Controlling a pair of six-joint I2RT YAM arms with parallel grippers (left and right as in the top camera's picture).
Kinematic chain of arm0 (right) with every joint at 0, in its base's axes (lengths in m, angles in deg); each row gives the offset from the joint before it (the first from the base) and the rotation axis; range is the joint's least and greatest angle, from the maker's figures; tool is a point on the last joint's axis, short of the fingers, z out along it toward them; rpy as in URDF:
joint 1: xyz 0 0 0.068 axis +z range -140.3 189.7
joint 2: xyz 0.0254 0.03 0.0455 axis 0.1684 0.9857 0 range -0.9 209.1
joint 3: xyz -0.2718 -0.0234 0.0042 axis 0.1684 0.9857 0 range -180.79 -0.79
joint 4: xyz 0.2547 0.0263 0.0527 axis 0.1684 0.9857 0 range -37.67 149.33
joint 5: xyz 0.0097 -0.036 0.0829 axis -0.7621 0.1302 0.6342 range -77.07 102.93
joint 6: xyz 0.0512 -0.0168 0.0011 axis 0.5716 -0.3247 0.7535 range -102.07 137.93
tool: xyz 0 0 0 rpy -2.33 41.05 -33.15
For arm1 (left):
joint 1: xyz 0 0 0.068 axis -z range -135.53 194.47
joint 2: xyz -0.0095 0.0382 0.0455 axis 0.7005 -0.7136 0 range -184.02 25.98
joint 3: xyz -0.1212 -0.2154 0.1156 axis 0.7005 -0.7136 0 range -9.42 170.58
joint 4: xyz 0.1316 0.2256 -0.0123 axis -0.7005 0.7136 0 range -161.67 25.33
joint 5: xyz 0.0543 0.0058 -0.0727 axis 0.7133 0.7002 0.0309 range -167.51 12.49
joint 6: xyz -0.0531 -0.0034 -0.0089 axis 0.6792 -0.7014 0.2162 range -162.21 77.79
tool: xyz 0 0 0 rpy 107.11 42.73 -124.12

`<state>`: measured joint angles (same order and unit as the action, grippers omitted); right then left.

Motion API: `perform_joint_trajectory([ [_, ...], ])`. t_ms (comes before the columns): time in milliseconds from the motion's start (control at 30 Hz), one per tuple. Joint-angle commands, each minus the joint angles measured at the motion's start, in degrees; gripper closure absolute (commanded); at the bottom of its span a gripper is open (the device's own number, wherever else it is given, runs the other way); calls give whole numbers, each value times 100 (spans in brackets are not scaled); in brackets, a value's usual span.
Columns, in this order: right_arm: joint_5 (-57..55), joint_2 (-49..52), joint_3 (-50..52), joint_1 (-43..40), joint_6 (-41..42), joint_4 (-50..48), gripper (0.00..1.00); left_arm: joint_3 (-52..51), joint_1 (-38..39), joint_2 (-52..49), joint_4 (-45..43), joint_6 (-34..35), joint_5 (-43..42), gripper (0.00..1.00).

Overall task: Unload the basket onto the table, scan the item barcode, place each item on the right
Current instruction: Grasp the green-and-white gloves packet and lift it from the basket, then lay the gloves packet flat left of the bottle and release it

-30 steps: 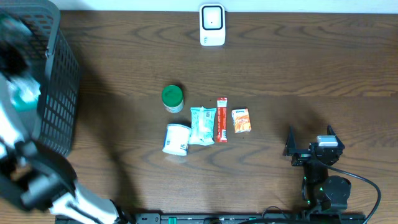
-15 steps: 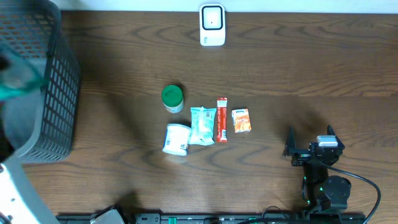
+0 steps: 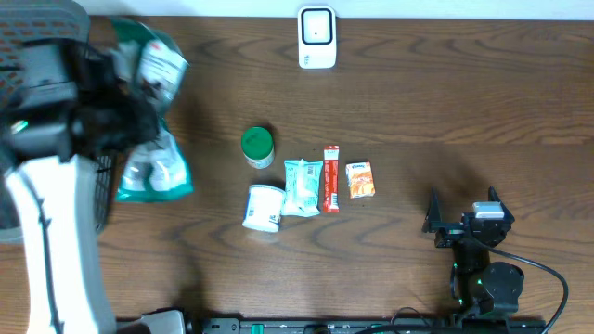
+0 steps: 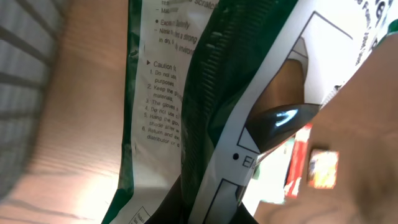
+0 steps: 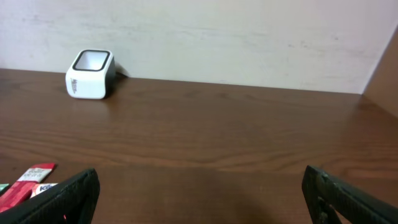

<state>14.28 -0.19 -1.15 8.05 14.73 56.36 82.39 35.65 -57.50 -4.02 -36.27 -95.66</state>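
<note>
A green-and-white printed bag [image 3: 154, 172] hangs in the air just right of the basket, with my left gripper [image 3: 125, 116] shut on its folded middle. In the left wrist view the bag [image 4: 168, 93] fills the frame, its small print facing the camera, pinched in my left gripper [image 4: 214, 202]. No barcode shows. The white scanner [image 3: 316, 37] stands at the back centre of the table and also shows as the scanner [image 5: 90, 74] in the right wrist view. My right gripper [image 3: 461, 219] is held raised at the front right, open and holding nothing; in its own view the right gripper [image 5: 199, 199] spans bare wood.
A dark mesh basket [image 3: 37, 14] stands at the far left. Mid-table lie a green-lidded jar [image 3: 257, 147], a white cup [image 3: 264, 206], a teal packet [image 3: 303, 186], a red stick pack [image 3: 330, 178] and an orange packet [image 3: 359, 179].
My left arm has swung from over the basket to the right, bringing the green-and-white bag out over the table. The right arm has not moved.
</note>
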Motion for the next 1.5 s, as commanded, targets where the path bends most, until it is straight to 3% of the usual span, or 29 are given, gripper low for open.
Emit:
perform_joint_trajectory([
  [0, 22, -15, 7, -50, -26, 24, 1, -487, 254, -352, -173, -98, -63, 92],
  [267, 24, -15, 7, -50, -26, 24, 1, -1108, 612, -1193, -953, -111, 22, 93],
  [667, 24, -15, 7, -50, -26, 24, 1, -1145, 1012, -2210, -1276, -114, 514, 93],
  [967, 22, -15, 7, -50, -26, 24, 1, -1147, 1106, -2404, -1412, -66, 516, 93],
  [1300, 24, -15, 7, -50, -26, 24, 1, -1147, 1106, -2406, -1526, 514, 730, 92],
  [1367, 24, -15, 7, -50, -26, 24, 1, -1150, 1106, -2406, -1554, 514, 730, 85],
  [1400, 22, -15, 7, -50, -26, 24, 1, -1150, 1106, -2406, -1552, 511, 728, 73],
  [1467, 22, -15, 7, -50, -26, 24, 1, -1150, 1106, -2404, -1519, 511, 726, 38],
])
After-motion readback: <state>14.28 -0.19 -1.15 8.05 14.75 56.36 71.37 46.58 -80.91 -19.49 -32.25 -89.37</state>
